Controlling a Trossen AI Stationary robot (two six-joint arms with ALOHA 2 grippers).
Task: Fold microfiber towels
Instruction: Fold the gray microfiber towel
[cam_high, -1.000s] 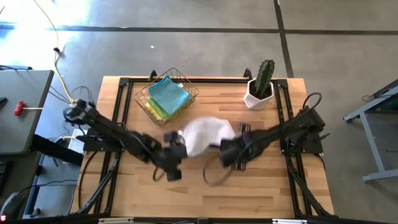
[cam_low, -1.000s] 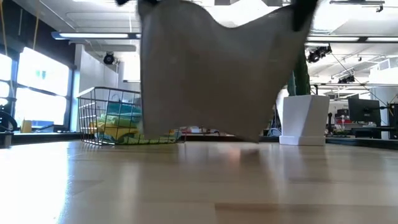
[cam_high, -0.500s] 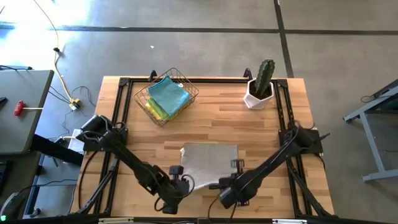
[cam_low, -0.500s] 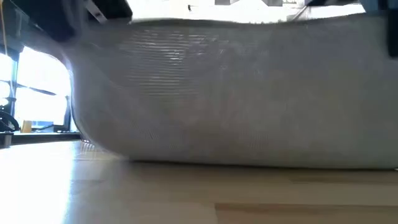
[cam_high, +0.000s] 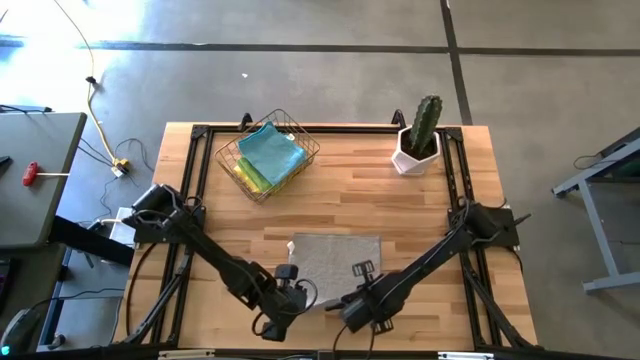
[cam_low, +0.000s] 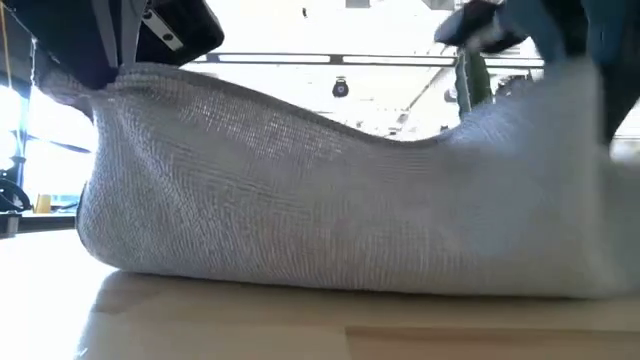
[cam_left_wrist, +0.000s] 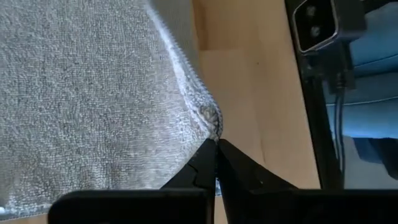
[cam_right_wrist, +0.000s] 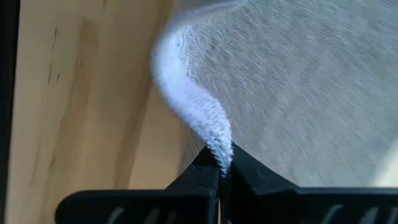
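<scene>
I am pinching the grey towel (cam_high: 333, 262) at its two near corners, one in each gripper, at the front of the table (cam_high: 420, 205). My left gripper (cam_left_wrist: 216, 151) is clamped tight on one corner, where the hemmed edge is bunching into a small knot right at my fingertips. My right gripper (cam_right_wrist: 222, 163) is clamped on the other corner, and there the edge is curling up in a pale, fuzzy ridge that is running away from my fingers.

The towel is looking pale grey, with a fine looped weave showing in close rows. From above it is lying as a flat rectangle on the wood, its far edge straight and its near edge drawn toward my grippers. From table height the cloth (cam_low: 340, 200) is rising at both held corners and sagging in the middle, with its lower part resting on the table.

The basket (cam_high: 266, 154) is sitting at the far left of the table, well apart from me, with a light blue towel (cam_high: 271, 152) on top and a lime green one (cam_high: 249, 176) showing under it. A potted cactus (cam_high: 421, 134) is standing at the far right.
</scene>
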